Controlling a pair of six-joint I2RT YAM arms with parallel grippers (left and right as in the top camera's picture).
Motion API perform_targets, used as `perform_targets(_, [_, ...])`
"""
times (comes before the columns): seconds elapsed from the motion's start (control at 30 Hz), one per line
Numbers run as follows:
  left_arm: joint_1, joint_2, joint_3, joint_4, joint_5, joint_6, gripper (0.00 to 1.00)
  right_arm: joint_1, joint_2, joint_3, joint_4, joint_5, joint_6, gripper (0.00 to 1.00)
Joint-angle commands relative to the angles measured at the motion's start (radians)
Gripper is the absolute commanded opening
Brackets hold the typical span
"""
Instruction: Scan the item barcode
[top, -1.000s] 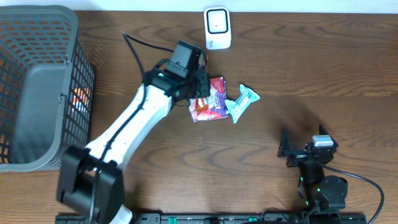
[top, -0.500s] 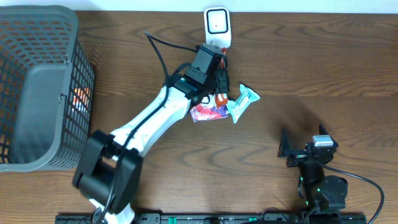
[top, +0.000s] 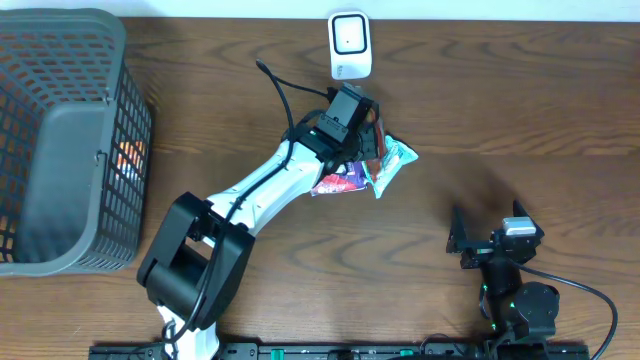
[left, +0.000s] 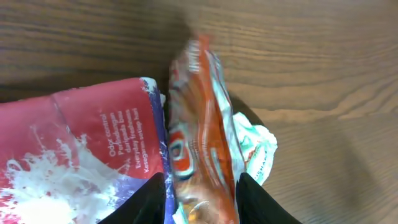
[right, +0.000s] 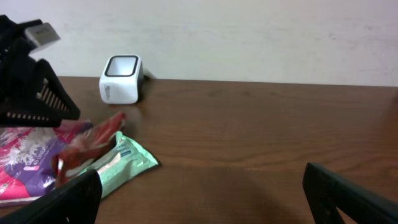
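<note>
Left wrist: my left jaws straddle orange packet (left: 202, 143) — can't tell if clamped; loose hold, could slip before scanner (top: 350, 45) — right jaws apart.

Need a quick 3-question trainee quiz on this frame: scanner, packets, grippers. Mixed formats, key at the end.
1. True or false: the white scanner stands inside the grey basket.
2. In the left wrist view, what colour is the packet standing on edge between the fingers of the left gripper? A. teal B. orange C. purple
3. Fill in the blank: the right gripper sits apart from the packets with its jaws ____.

Key: 1. False, it stands on the table at the far edge, outside the basket. 2. B. 3. open.
</note>
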Motion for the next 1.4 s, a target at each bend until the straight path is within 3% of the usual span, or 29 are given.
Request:
perform_targets(0.0, [0.022,-0.097,0.000,0.004,-0.010,0.044,0.38,-0.002,-0.002,-0.001,-0.004,-0.006,-0.007,0.99])
perform_targets(0.23, [0.087,-0.298,0.000,0.004,-0.010,0.122,0.48,-0.002,-0.002,-0.001,-0.004,-0.006,-0.007,0.99])
perform_targets(0.37, [0.167,-0.444,0.000,-0.002,-0.014,0.167,0.61,-0.002,-0.002,-0.001,-0.004,-0.006,-0.007,0.99])
perform_targets(0.47, [0.245,-0.536,0.000,-0.024,-0.027,0.187,0.64,-0.002,-0.002,-0.001,-0.004,-0.006,-0.007,0.99])
perform_targets(0.7, [0.498,-0.690,0.000,-0.164,-0.349,0.188,0.82,-0.002,-0.002,-0.001,-0.004,-0.006,-0.007,0.99])
perform_targets(0.9, [0.727,-0.702,0.000,-0.198,-0.497,0.188,0.83,-0.002,-0.002,-0.001,-0.004,-0.006,-0.007,0.99])
perform_targets(0.97, [0.812,-0.698,0.000,-0.216,-0.497,0.187,0.83,-0.002,-0.002,-0.001,-0.004,-0.006,-0.007,0.99])
perform_targets(1.17, [1.032,-0.671,0.000,-0.294,-0.480,0.170,0.97,-0.002,-0.002,-0.001,-0.004,-0.006,-0.007,0.99])
perform_targets(1.37, [1.125,-0.625,0.000,-0.381,-0.381,0.153,0.98,-0.002,-0.002,-0.001,-0.004,-0.006,-0.007,0.99])
